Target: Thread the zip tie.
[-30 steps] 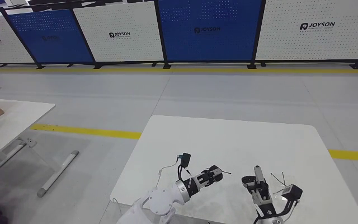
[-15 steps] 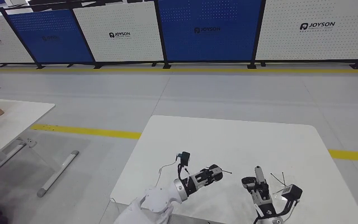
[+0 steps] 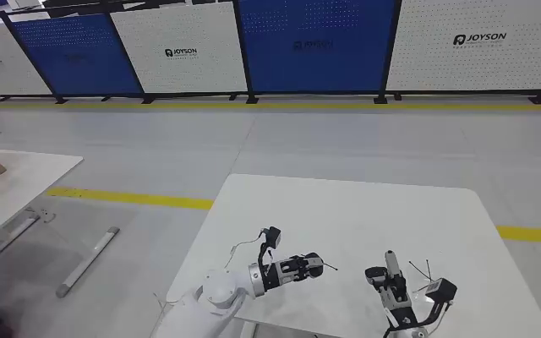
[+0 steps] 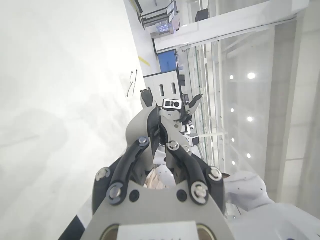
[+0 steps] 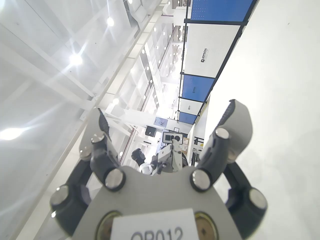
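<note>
Black zip tie (image 3: 330, 267) is pinched tight, I think, by the left gripper (image 3: 317, 264), ready for threading; the right gripper (image 5: 167, 111) nearby, fingers spread, should next catch its loose end.

table (image 3: 355, 211): white, smooth, matt
zip tie (image 3: 330, 267): thin black plastic
right gripper (image 5: 167, 111): matt grey fingers (image 5: 240, 121), shiny metal screws (image 5: 203, 179)

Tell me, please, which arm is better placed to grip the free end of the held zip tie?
Probably the right: the right claw is open and empty, while the left claw is shut on the zip tie, whose free end points toward the right arm.
</note>
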Controlling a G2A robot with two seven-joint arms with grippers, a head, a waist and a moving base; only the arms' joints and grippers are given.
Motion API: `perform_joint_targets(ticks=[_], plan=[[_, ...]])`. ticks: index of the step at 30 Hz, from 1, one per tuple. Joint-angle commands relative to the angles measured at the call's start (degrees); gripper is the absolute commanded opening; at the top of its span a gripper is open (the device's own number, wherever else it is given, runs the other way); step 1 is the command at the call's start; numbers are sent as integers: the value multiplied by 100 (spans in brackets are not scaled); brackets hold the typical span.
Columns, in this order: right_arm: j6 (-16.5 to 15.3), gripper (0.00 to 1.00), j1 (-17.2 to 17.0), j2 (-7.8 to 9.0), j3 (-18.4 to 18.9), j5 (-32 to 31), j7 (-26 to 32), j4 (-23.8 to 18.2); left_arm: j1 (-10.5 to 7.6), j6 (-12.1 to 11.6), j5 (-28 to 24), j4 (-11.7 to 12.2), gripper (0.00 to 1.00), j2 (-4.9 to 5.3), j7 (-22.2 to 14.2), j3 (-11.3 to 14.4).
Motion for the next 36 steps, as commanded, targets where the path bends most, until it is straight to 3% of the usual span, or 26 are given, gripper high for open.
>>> perform_joint_targets(ticks=[1, 6, 10, 13, 17, 33, 36], plan=[[0, 100, 0, 0, 0, 0, 0, 0, 16, -29, -108, -49, 0, -13, 245, 18], [0, 100, 0, 0, 0, 0, 0, 0, 67, -260, -447, -223, 0, -10, 396, -72], [0, 100, 0, 0, 0, 0, 0, 0, 178, -443, -598, -488, 0, 19, 274, -160], [0, 100, 0, 0, 0, 0, 0, 0, 331, -838, -980, -707, 0, 41, 38, -280], [0, 100, 0, 0, 0, 0, 0, 0, 496, -838, -1270, -922, 0, 54, -340, -409], [0, 100, 0, 0, 0, 0, 0, 0, 494, -829, -1267, -926, 0, 54, -317, -406], [0, 100, 0, 0, 0, 0, 0, 0, 460, -838, -1277, -1118, 0, 46, -158, -417]])
